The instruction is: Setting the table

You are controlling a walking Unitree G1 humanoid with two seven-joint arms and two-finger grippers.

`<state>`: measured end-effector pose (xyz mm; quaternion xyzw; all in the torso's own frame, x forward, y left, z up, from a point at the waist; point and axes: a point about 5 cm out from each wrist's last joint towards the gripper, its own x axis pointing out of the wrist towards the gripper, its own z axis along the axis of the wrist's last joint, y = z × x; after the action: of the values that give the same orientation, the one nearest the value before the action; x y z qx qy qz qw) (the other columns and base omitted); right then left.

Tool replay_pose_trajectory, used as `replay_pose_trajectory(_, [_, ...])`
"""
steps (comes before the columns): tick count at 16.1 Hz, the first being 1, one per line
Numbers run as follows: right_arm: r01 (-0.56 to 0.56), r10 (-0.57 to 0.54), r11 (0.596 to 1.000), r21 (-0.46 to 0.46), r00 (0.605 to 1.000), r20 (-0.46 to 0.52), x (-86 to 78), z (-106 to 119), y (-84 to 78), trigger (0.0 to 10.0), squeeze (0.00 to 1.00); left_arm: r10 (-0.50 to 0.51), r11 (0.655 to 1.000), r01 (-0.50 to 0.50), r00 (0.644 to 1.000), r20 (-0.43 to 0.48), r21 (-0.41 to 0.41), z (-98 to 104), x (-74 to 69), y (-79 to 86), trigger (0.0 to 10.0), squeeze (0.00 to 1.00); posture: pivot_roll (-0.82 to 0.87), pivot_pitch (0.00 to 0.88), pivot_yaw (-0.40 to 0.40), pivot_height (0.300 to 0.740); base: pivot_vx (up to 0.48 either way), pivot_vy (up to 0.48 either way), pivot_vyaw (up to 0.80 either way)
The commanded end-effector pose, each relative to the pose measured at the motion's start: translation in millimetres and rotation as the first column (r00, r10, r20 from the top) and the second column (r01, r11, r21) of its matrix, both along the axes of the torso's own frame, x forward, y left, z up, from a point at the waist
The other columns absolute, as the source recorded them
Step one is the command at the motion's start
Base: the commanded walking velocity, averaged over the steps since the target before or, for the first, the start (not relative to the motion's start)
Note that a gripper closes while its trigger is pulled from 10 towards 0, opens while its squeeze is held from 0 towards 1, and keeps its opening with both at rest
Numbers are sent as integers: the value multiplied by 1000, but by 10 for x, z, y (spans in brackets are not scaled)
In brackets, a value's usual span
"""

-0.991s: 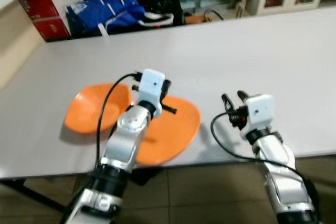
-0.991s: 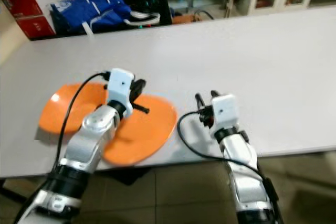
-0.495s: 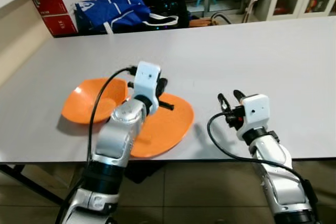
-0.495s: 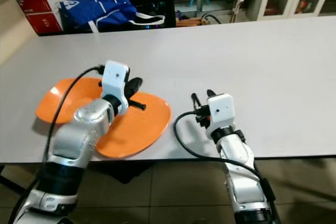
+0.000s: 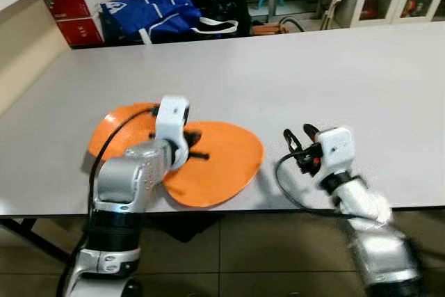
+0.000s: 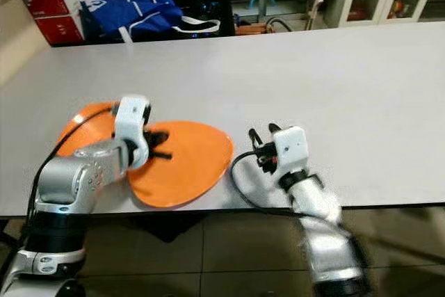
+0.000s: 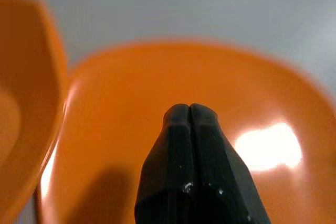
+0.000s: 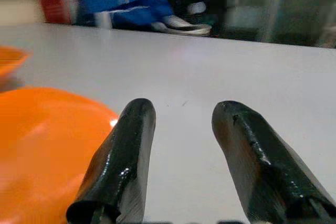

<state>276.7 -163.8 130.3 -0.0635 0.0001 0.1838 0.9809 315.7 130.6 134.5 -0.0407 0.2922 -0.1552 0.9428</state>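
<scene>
An orange bowl and an orange plate lie near the front edge of the grey table (image 5: 292, 67), the near plate (image 5: 215, 165) overlapping the far bowl (image 5: 122, 126). The left gripper (image 7: 190, 109), fingers pressed together, hovers over the near plate. The right gripper (image 8: 181, 114), fingers apart and empty, sits just beside it.

Left gripper (image 5: 197, 145) swung inward, elbow out, over the near round orange plastic plate (image 5: 222, 165). Right gripper (image 5: 297, 137) edged toward that plate.

I get even, bright light; the right arm (image 5: 361, 206) smears with blur, perhaps motion; glare spots the orange plate (image 7: 262, 145).
</scene>
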Motion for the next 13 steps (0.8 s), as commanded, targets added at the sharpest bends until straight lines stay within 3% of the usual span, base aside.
replay_pose_trajectory(1, [-97,97,994,58,995,-3,-6,217,-44,10000,0,12,1000,-12,999,-48,13,-91,-18,72,10000,0,-248,5,148,740,0,0,0])
replay_pose_trajectory(3, [-181,180,983,-30,983,-46,-89,269,-161,10000,0,-3,1000,3,998,-68,5,-87,4,44,10000,0,-268,13,143,740,0,0,0])
replay_pose_trajectory(5, [-214,209,975,-60,975,-81,-127,264,-232,10000,0,-16,1000,15,997,-74,-7,-74,50,9,10000,0,-279,14,141,740,0,0,0])
replay_pose_trajectory(8, [-245,240,969,-40,965,-107,-187,260,-161,10000,0,-79,995,83,995,63,-56,-30,138,-242,10000,0,-292,18,148,740,0,0,0])
replay_pose_trajectory(10, [-257,252,966,-23,959,-131,-236,237,-130,10000,0,-129,988,137,986,104,-66,-63,168,-338,10000,0,-296,24,148,740,0,0,0])
replay_pose_trajectory(13, [-270,260,958,-98,960,-109,-305,175,-119,10000,0,-119,989,120,993,17,-85,-227,235,-375,10000,0,-303,34,146,740,0,0,0])
